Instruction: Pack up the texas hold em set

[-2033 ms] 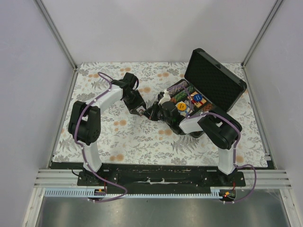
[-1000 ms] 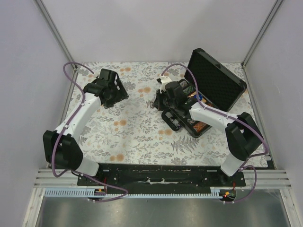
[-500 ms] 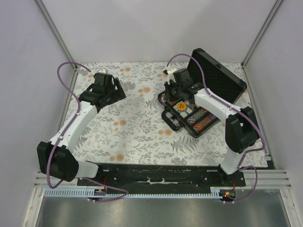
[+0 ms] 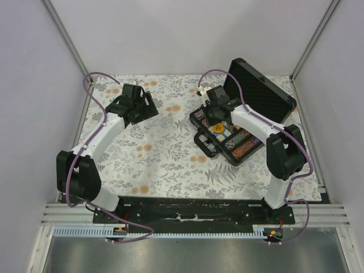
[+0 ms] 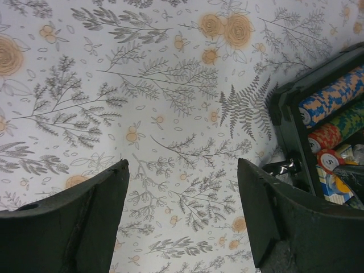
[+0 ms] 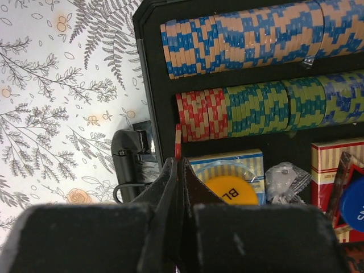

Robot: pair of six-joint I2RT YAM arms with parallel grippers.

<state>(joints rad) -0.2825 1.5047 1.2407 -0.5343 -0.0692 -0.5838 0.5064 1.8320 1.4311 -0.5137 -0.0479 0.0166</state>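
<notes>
At the counter's [image 4: 165, 159] ten o'clock, the left fingers [image 5: 96, 210] stood wide apart above its floral surface, holding nothing. Toward two o'clock lay the black case [image 4: 206, 143], its lid [image 4: 259, 94] raised and chip rows [image 6: 244, 40] inside. The right fingers [image 6: 165, 193] hung pressed together over the tray, just beside the yellow disc [image 6: 230, 190].

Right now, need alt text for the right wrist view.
The shut right pincer hangs over the open black case, its tips near the red-and-green chip row. Higher in frame lies a blue-and-tan chip row; by the tips, a yellow disc rests on a blue card deck. Floral tablecloth fills the left.
</notes>
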